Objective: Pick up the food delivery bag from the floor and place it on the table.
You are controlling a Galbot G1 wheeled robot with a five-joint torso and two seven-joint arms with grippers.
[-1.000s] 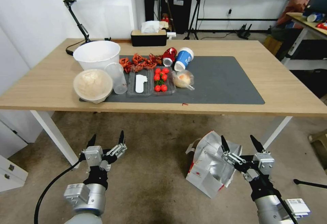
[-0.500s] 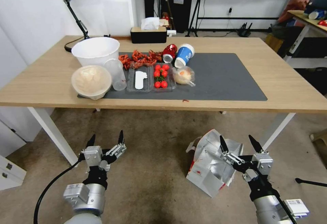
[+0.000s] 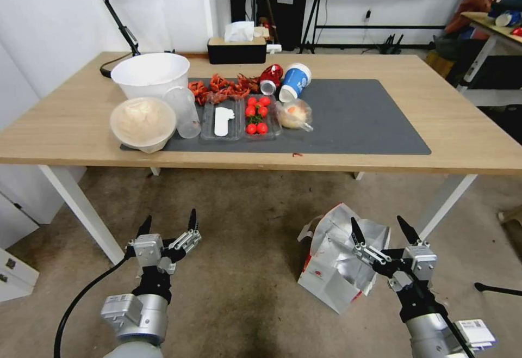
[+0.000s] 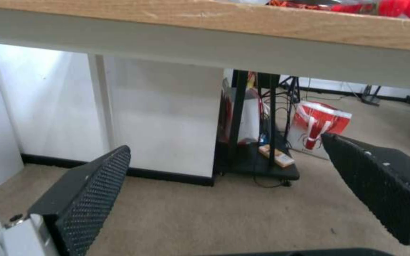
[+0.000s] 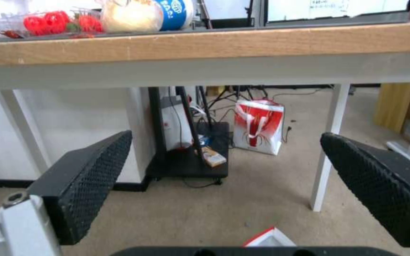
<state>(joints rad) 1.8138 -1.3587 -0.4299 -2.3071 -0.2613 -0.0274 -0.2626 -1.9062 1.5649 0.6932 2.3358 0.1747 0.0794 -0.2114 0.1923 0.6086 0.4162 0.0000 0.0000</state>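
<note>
The food delivery bag (image 3: 340, 263) sits on the floor (image 3: 244, 222) before the tabletop (image 3: 467, 129); right gripper (image 3: 380, 227) above it and left gripper (image 3: 168, 222) both spread apart.

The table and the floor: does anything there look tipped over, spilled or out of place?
Yes. On the table, a red can and a blue cup lie tipped on the mat. Red bits are scattered beside them. The bag sits crumpled and tilted on the floor.

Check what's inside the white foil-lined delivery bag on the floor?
The white, red-trimmed food delivery bag gapes open, showing crumpled silver foil lining. No contents visible; the open right gripper hides part of it, and its bottom is out of sight.
</note>
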